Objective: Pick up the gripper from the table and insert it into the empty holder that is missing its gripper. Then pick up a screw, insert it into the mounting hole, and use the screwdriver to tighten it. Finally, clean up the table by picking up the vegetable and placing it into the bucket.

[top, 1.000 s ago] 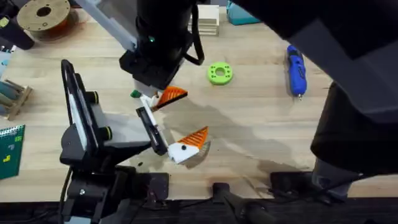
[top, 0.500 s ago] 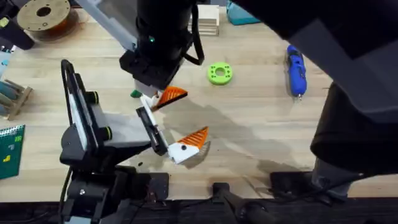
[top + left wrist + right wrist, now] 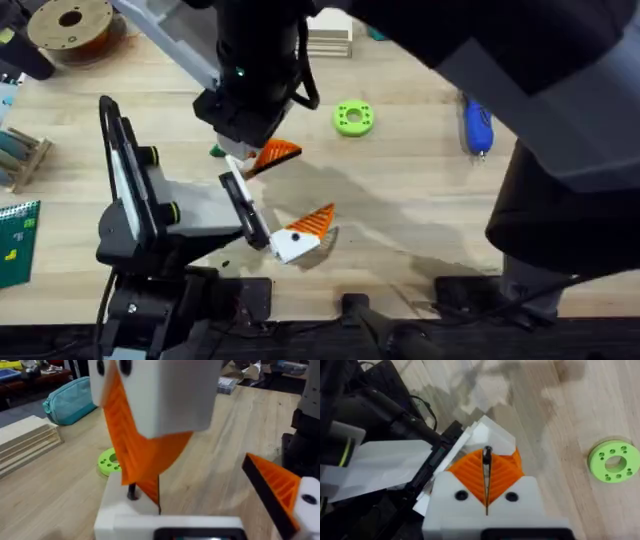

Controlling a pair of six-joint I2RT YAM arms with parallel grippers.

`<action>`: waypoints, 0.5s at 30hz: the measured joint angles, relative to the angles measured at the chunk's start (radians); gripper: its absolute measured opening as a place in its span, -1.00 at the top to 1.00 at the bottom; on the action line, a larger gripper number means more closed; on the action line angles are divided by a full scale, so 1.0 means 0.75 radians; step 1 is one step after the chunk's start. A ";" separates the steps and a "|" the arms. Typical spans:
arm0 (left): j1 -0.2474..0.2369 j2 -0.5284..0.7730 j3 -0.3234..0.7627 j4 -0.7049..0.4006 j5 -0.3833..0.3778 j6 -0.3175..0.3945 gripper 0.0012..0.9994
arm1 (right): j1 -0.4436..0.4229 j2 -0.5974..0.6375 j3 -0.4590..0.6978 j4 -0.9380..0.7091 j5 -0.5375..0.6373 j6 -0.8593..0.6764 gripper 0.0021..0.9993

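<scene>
The right arm (image 3: 480, 90), dark and large under the overhead camera, reaches from the lower right across the wooden table (image 3: 420, 220) to the middle. The left arm (image 3: 150, 215) lies low at the lower left, pointing right. The left gripper (image 3: 283, 195) stands wide apart: one finger carries an orange ribbed tip (image 3: 277, 487), while the other is the holder (image 3: 125, 515), a white base with an orange tip set in it.

The right gripper (image 3: 486, 460) comes down on that holder with its two orange pads pressed together. A thin dark pin (image 3: 487, 467) shows in the seam between them, and the orange point touches the holder's white face. The gripper, the orange wedge, sits in the holder.

The screwdriver (image 3: 477, 125) lies untouched on the table's far right, partly hidden under the right arm. A brown spool (image 3: 70, 25) sits at the far left corner, and a stack of wooden blocks (image 3: 328, 35) lies at the far edge. A bright green disc (image 3: 353, 118) lies just beyond the meeting grippers. The vegetable (image 3: 216, 151) peeks out as a small green bit beside the right gripper.
</scene>
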 joint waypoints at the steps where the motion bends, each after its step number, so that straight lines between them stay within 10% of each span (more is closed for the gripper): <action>1: 0.000 0.000 0.000 0.000 0.000 0.000 -0.99 | 0.000 0.000 0.000 -0.002 0.000 -0.001 1.00; 15: 0.000 0.000 0.000 0.001 0.000 0.005 -0.99 | 0.000 0.000 0.000 -0.034 0.001 0.000 1.00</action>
